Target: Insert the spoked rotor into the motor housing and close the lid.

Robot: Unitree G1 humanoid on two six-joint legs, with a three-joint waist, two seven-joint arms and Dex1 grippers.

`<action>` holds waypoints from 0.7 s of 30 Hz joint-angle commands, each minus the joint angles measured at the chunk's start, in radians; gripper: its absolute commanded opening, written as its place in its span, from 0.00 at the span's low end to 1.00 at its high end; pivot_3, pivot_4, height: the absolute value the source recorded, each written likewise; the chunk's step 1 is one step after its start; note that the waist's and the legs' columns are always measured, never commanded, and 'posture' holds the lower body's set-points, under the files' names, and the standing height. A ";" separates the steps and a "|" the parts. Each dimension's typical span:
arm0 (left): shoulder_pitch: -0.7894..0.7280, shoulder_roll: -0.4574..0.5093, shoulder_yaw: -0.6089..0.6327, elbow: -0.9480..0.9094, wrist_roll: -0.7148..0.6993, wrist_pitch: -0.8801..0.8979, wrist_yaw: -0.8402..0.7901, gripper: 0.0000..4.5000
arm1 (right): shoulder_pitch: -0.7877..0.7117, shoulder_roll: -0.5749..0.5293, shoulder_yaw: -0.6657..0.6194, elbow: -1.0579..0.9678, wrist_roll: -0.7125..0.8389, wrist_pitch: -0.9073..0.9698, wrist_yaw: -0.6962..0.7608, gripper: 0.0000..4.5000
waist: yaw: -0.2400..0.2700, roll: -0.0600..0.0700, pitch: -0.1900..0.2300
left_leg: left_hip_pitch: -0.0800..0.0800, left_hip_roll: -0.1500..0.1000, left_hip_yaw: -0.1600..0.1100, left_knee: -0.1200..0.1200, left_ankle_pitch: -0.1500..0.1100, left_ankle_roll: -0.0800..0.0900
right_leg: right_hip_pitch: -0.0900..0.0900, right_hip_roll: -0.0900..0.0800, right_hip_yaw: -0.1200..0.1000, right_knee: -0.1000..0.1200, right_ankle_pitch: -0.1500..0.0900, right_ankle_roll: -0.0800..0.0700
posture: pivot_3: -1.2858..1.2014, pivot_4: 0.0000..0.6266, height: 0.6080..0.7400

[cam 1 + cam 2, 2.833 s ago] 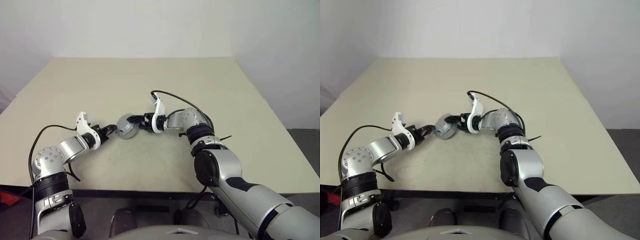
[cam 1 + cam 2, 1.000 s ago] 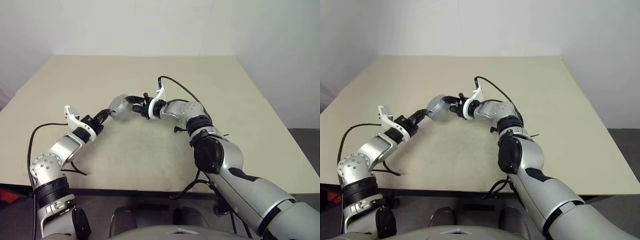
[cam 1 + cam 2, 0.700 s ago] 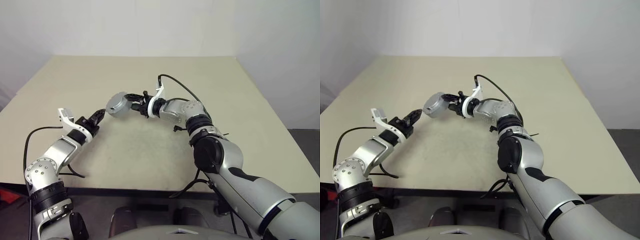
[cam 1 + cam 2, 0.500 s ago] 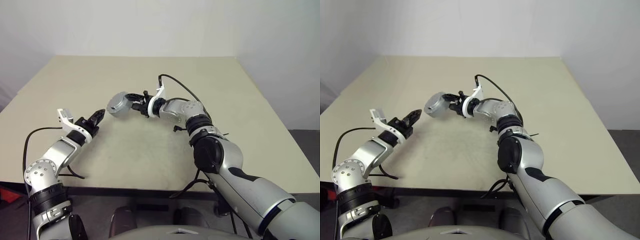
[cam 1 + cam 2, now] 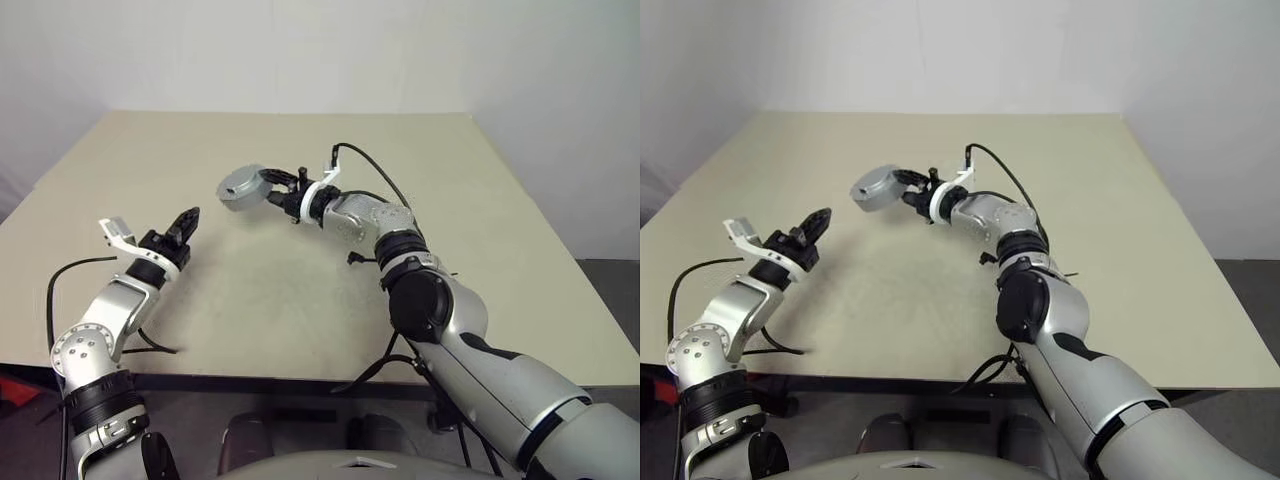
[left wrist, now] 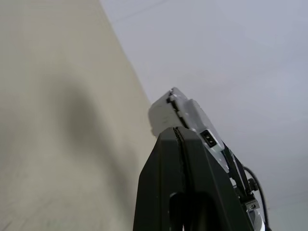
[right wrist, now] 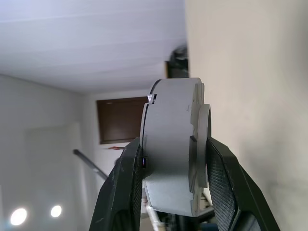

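The left gripper (image 5: 190, 216) has pulled away, fingers closed on nothing; the right gripper (image 5: 268, 186) now lifts the closed motor housing (image 5: 242, 187), clamped, above the bare table (image 5: 300, 300).

The assembled motor housing (image 7: 173, 149), at centre in the right wrist view, looks like smooth matt grey metal, its closed lid (image 5: 240, 182) a plain pale grey face at upper left of centre in the left eye view. The table (image 5: 300, 290) is a matt beige, faintly speckled surface. The fingers (image 7: 126, 187) are smooth black plastic with a slight sheen, and the arm shells glossy silver.
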 commanded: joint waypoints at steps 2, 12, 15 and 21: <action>-0.007 0.003 0.014 -0.007 -0.029 -0.052 -0.008 0.12 | -0.060 0.001 -0.021 -0.046 0.073 0.022 0.008 0.44 | 0.000 -0.001 0.000 | 0.000 0.000 0.000 0.000 0.000 0.000 | 0.000 0.000 0.000 0.000 0.000 0.000 | 0.52 0.00 1.00; -0.026 -0.021 0.015 0.028 -0.293 -0.035 0.048 0.75 | -0.055 0.006 -0.017 -0.061 0.108 0.056 -0.013 0.44 | 0.004 -0.001 0.000 | 0.000 0.000 0.000 0.001 0.000 0.000 | 0.000 0.000 0.000 0.000 0.000 0.000 | 0.52 0.00 1.00; -0.017 -0.002 -0.004 0.039 -0.396 -0.002 0.059 0.75 | -0.056 0.006 -0.017 -0.067 0.119 0.073 -0.009 0.44 | 0.004 -0.002 0.000 | 0.000 0.000 0.000 0.001 0.000 0.000 | 0.000 0.000 0.000 0.001 0.000 0.000 | 0.52 0.00 1.00; -0.015 0.012 -0.041 0.056 -0.499 0.010 0.061 0.75 | -0.046 0.017 -0.005 -0.107 0.143 0.136 -0.005 0.44 | 0.008 -0.002 0.000 | 0.000 0.000 0.000 0.001 0.000 0.000 | 0.000 0.000 0.001 0.002 0.000 0.001 | 0.52 0.00 1.00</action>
